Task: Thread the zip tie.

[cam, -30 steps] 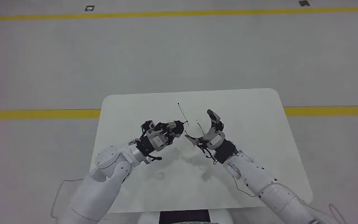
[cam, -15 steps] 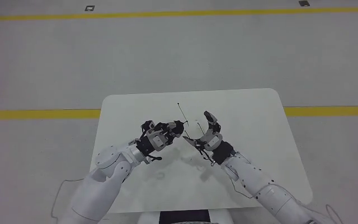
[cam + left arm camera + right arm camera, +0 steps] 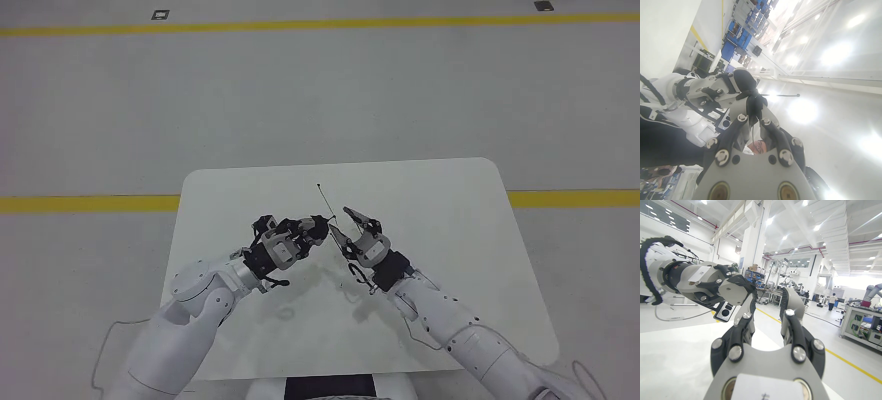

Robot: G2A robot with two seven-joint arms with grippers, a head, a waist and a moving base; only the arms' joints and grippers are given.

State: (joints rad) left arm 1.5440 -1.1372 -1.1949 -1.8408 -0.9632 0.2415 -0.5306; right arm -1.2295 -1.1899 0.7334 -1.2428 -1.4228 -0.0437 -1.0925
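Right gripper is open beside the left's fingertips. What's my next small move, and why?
Probably ease the right gripper onto the zip tie just beyond the left gripper and shut it. The left is shut on the tie, its free length sticks out past it, and the right stands open close by, holding nothing.

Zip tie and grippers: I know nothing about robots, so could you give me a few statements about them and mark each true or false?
1. The left gripper holds the zip tie. True.
2. The right gripper is clamped shut. False: its fingers stand apart.
3. The zip tie lies flat on the table. False: it is held up in the air.
4. The two grippers are close together above the table. True.
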